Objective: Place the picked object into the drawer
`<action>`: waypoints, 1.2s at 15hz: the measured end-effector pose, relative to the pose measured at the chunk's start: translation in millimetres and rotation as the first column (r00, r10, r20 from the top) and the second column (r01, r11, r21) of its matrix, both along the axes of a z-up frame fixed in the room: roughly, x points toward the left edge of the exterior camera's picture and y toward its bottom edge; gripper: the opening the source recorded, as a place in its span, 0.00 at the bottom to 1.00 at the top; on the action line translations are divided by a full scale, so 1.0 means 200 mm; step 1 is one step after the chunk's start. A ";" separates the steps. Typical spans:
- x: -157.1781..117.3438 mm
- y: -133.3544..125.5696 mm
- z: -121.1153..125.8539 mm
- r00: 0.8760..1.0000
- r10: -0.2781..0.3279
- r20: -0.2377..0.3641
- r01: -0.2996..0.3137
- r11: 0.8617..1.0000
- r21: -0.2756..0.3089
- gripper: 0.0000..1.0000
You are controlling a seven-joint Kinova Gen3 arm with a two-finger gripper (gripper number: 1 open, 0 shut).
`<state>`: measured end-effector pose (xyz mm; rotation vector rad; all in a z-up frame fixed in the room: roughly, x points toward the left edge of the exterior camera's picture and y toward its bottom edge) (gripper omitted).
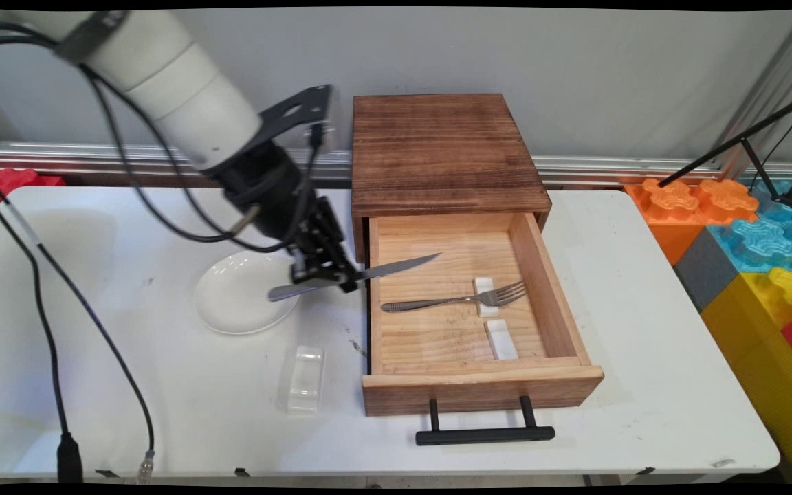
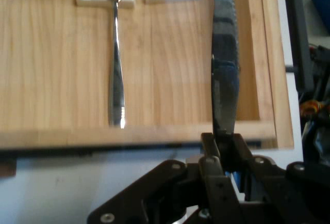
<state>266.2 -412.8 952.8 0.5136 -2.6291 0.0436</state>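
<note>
Main view: a table knife [image 1: 358, 275] is clamped at mid-length by the closed tool [image 1: 331, 275], left of centre, blade reaching over the open wooden drawer [image 1: 554, 275]. A fork [image 1: 454, 300] is propped on a white rest [image 1: 485, 295] inside, lifting its tines.

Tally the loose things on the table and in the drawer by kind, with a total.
Knives: 1, knife held in the hand
Forks: 1, fork
White rests: 2
Plates: 1
Clear boxes: 1
Total: 6

White cylindrical arm [image 1: 169, 86] with black hand [image 1: 324, 275] (silver screws in its linkage) and trailing black cables [image 1: 52, 323]
</note>
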 end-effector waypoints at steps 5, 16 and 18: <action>-0.22 -0.10 -0.02 1.000 0.005 -0.028 -0.005 1.000 -0.005 0.00; -0.61 -0.29 -0.23 0.999 -0.009 -0.052 0.008 0.999 -0.031 0.00; -0.65 -0.30 -0.27 0.999 -0.006 -0.054 0.005 0.999 -0.032 0.00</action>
